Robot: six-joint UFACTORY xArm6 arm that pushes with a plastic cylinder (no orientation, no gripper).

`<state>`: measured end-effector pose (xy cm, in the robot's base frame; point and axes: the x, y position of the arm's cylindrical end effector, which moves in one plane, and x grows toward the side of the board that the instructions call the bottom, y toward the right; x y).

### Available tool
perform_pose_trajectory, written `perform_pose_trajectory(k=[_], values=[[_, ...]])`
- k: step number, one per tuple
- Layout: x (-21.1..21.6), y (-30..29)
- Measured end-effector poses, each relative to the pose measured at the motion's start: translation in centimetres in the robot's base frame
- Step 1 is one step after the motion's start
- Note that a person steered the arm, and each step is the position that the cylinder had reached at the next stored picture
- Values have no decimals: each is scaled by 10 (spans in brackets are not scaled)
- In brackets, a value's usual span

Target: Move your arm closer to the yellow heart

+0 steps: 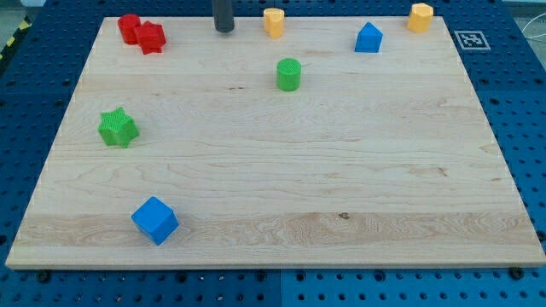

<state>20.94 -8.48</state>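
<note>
The pale wooden board [281,179] lay on a blue pegboard table [34,77], bearing every block. My tip [224,30], a bare dark rod without jaws, rested near the view's top edge. Just to its right sat a yellow block [273,22], the heart shape unclear; another yellow block [420,17] stood far right. Two touching red blocks [141,33] sat to my tip's left.

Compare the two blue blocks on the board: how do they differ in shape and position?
The blue cube sits near the view's bottom left; the blue triangular block sits near the top right. The cube looks larger and stands alone; the other has a yellow block nearby. Both are blue, both far from my tip.
</note>
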Motion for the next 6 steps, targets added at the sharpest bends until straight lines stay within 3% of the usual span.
perform_pose_trajectory(k=[1, 6], values=[[-17, 2], [-16, 66]])
